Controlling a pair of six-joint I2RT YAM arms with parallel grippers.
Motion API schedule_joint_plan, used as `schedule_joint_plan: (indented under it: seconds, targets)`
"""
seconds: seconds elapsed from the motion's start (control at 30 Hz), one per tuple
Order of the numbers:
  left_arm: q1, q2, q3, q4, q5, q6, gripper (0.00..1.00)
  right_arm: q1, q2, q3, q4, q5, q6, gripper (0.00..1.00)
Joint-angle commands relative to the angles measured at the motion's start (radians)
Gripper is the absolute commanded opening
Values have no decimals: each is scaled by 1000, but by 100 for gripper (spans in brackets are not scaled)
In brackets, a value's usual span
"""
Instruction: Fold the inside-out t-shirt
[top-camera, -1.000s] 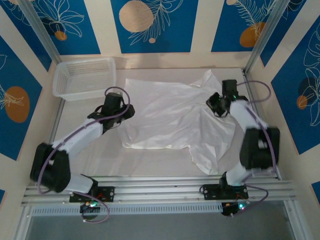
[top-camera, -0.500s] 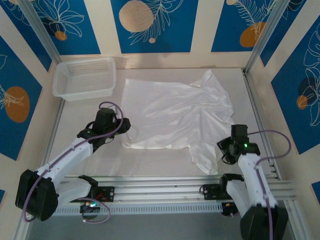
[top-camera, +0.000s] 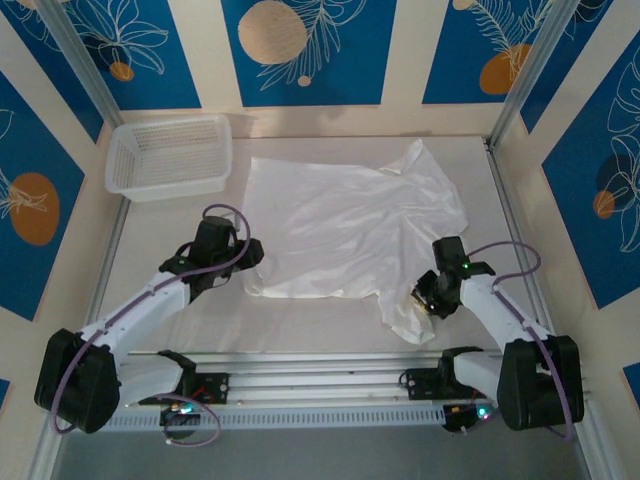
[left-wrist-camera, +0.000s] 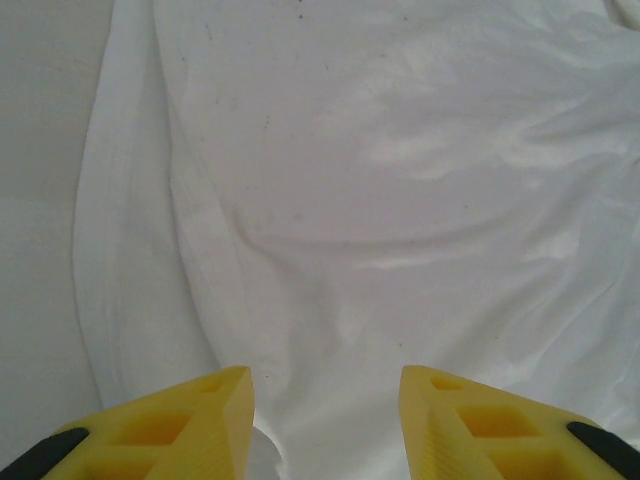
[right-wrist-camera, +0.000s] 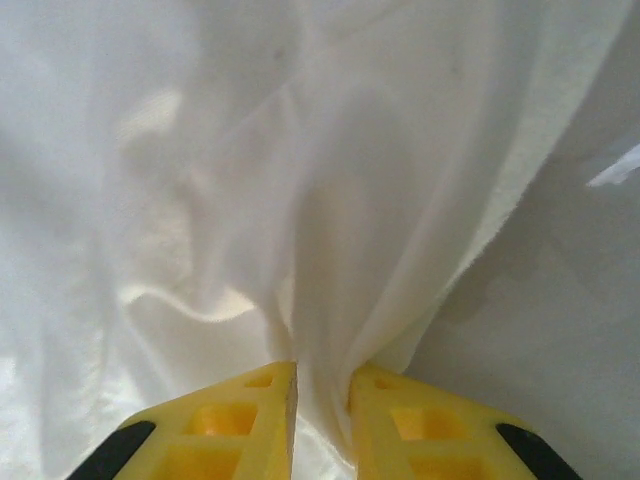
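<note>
The t-shirt (top-camera: 350, 235) lies on the table (top-camera: 170, 300), the basket (top-camera: 120, 165) behind it to the left. The left gripper (top-camera: 252, 262) and right gripper (top-camera: 428, 298) flank its near edge.

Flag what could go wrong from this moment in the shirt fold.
1. The right gripper is part open around only a thin bunched ridge of the t-shirt near its edge; it may slip out when lifted.
2. The left gripper stands open over the cloth, holding nothing, so a one-sided pull could drag and wrinkle it.
</note>
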Motion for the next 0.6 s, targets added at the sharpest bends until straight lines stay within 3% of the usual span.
schedule_joint_plan:
  seconds: [0.0, 0.13, 0.3, 0.47, 0.57]
  targets:
    - [-7, 16, -2, 25, 21, 2, 42, 88, -2, -4, 63, -102, 121, 31]
    - [-7, 23, 3, 24, 22, 0, 42, 251, 67, 73, 80, -67, 246, 51]
    - [-7, 28, -7, 26, 20, -8, 43, 386, 136, 214, 35, -8, 237, 56]
    - [-8, 39, -9, 31, 23, -3, 43, 415, 45, 213, -160, 193, 265, 68]
    - [-8, 50, -6, 36, 30, -1, 43, 370, -58, 123, -250, 216, 344, 69]
